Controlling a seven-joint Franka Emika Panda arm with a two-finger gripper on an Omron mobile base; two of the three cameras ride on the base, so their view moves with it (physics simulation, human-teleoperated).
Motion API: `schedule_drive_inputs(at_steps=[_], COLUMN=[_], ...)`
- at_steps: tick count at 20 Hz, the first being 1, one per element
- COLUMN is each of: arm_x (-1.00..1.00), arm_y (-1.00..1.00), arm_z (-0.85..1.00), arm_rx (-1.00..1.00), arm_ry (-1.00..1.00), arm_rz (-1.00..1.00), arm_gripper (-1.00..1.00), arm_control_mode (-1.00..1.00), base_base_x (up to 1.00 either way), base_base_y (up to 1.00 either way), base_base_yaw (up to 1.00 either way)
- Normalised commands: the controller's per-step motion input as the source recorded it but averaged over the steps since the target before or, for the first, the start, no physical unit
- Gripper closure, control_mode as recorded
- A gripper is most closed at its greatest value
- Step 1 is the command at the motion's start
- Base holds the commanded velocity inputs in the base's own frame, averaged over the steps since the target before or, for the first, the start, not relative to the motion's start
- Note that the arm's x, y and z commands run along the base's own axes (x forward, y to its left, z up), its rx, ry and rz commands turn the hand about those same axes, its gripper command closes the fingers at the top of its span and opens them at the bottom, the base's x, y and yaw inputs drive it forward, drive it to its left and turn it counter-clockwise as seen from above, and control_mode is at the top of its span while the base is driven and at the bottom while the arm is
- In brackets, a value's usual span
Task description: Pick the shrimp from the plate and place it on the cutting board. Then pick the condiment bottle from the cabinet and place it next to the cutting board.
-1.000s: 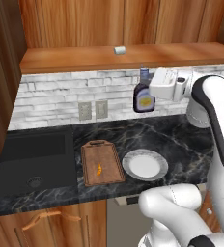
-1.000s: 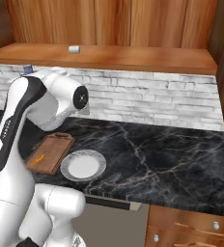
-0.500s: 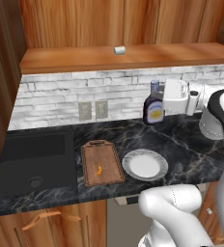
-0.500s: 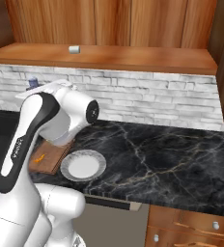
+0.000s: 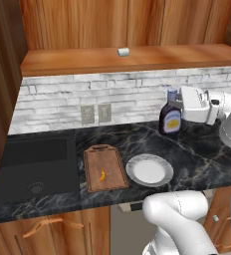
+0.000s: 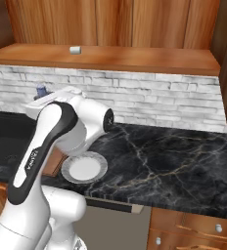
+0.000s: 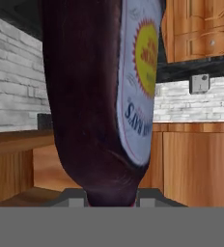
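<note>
While the gripper [image 5: 179, 107] is clamped narrowly on the condiment bottle [image 5: 170, 118], held upright above the counter's back edge, well apart from the cutting board [image 5: 104, 169] bearing the shrimp [image 5: 102, 175], risk: bottle slipping or tipping at release; plate [image 5: 149, 170] crowds the landing spot.

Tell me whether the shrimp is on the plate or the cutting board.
On the cutting board: the shrimp lies on its wood, and the plate beside it is bare.
</note>
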Motion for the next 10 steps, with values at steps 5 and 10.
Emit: schedule_drive_inputs(at_steps=[5,10], arm_x=[0.00,0.00], arm_y=[-0.20,-0.17], arm_z=[-0.10,-0.24], arm_rx=[0.00,0.00], arm_ry=[0.00,-0.01], arm_rz=[0.05,0.11], arm_gripper=[1.00,1.00], arm_control_mode=[-1.00,-1.00], base_base_x=[0.00,0.00], base_base_y=[0.00,0.00], base_base_yaw=[0.00,0.00])
